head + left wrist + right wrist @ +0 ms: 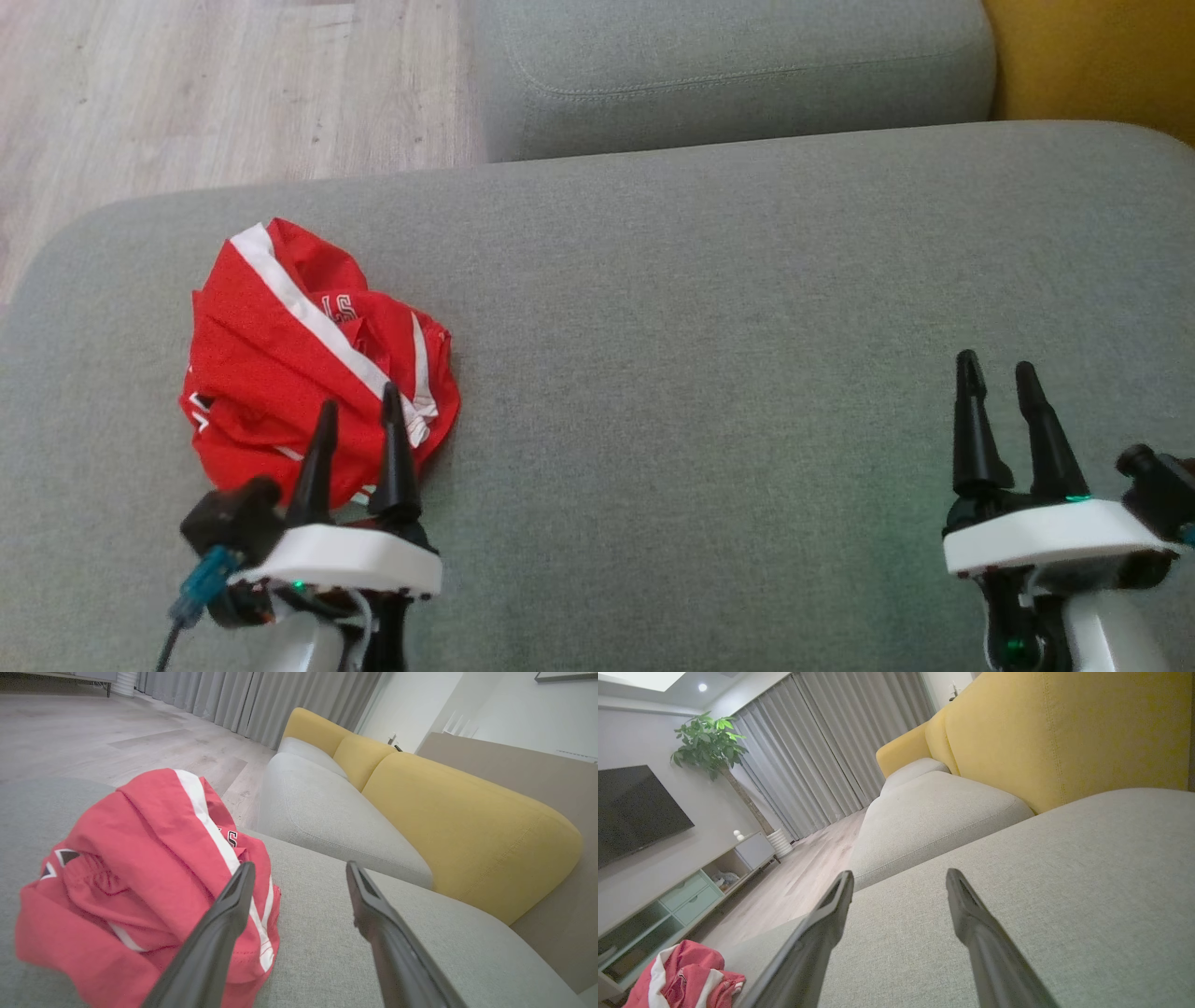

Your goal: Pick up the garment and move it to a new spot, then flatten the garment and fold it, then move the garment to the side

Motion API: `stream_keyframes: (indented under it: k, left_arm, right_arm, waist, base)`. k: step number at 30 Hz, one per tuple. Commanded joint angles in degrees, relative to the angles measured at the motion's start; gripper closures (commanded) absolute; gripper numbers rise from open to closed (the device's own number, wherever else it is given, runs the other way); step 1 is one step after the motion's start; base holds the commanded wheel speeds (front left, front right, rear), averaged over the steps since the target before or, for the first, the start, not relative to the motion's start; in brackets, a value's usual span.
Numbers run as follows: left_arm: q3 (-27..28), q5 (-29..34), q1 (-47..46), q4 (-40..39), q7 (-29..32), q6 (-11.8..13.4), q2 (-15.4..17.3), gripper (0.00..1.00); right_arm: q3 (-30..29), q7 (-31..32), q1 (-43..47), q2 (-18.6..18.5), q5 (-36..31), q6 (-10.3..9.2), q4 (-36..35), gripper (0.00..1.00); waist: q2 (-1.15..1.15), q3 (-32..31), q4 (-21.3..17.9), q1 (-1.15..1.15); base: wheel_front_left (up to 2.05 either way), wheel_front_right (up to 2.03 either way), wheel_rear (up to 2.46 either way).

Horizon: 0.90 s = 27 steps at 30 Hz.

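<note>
Step 1, the pickup, is not yet begun: the crumpled red garment (299, 364) lies on the grey sofa seat (709, 373). The left fingers (396, 448) are spread empty at its near edge, and the right fingers (971, 429) are released, well apart. Next, I'd say, the left should pinch a fold.

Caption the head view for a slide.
Crumpled red garment on the grey sofa cushion; left tool open at its near edge, right tool open over bare cushion.

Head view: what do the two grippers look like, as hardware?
Both alike: the left gripper and right gripper each have two long, tapered black fingers on a white oval base, a black block beside it, and a small green light. A blue plug with a dark cable hangs off the left.
</note>
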Motion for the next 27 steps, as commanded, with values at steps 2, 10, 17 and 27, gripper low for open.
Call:
stream_keyframes:
  k: [2,10,17,27]
  left_arm:
    - [-0.37,2.86,-3.79,-1.75,-1.04,0.87,1.09,0.0]
    - [-5.38,9.94,-5.79,-0.43,-2.38,3.48,2.9,0.0]
    - [-9.47,15.02,-7.67,0.58,-3.56,6.26,4.06,0.0]
    - [-14.72,21.48,-9.79,1.98,-5.07,8.9,5.95,0.0]
  right_arm:
    - [1.34,-0.99,-1.89,-0.41,-3.45,-0.03,-2.66,0.0]
    - [1.8,-2.34,-2.02,-0.44,-11.14,-0.03,-3.17,0.0]
    - [2.24,-3.52,-2.33,-0.46,-19.16,-0.03,-3.09,0.0]
    - [2.37,-5.04,-2.86,-0.5,-28.54,-0.03,-3.48,0.0]
  waist:
    - [0.0,0.1,-0.03,0.0]
    - [0.0,0.48,-0.07,0.0]
    - [0.0,0.81,-0.13,0.0]
    - [0.0,0.9,0.05,0.0]
  base:
    - [0.0,0.0,0.0]
    - [0.0,0.0,0.0]
    - [0.0,0.0,0.0]
    - [0.0,0.0,0.0]
